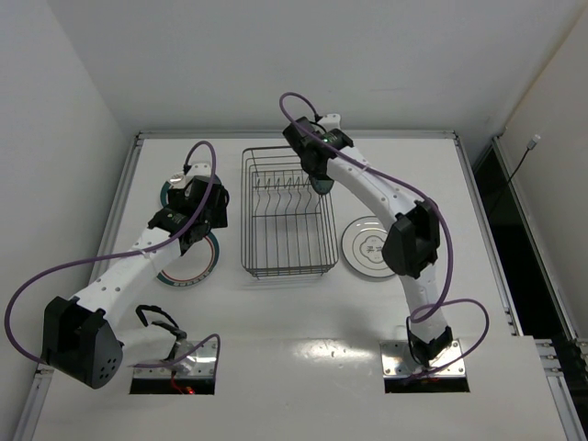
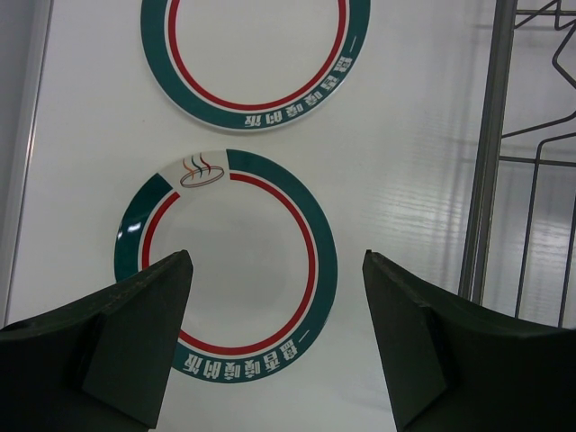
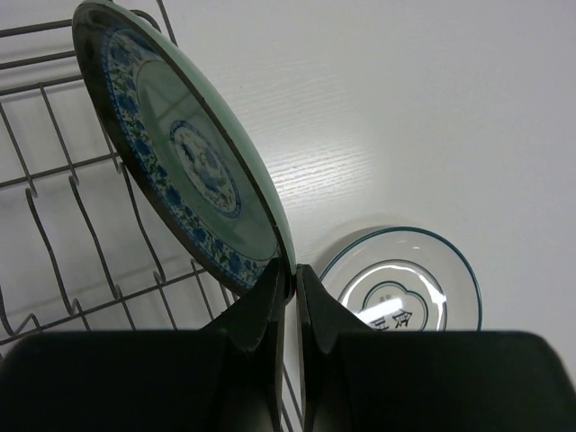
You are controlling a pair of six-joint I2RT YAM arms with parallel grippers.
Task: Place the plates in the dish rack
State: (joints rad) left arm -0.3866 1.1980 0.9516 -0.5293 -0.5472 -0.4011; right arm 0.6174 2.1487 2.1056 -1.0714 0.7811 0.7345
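Two plates with teal-and-red bands lie flat at the left: one (image 2: 225, 270) (image 1: 195, 266) under my left gripper (image 2: 277, 261) (image 1: 197, 220), the other (image 2: 256, 54) (image 1: 168, 195) beyond it. That gripper hovers open above them, holding nothing. My right gripper (image 3: 292, 270) (image 1: 317, 167) is shut on the rim of a pale green plate with blue flowers (image 3: 180, 153) (image 1: 322, 184), held tilted on edge over the right side of the dish rack (image 1: 285, 216) (image 3: 54, 207). A white plate with a thin dark rim (image 3: 405, 279) (image 1: 367, 246) lies flat to the right of the rack.
The rack's side rail (image 2: 490, 153) runs close to the right of my left gripper. The table's raised edge (image 1: 124, 193) borders the left plates. Purple cables loop off both arms.
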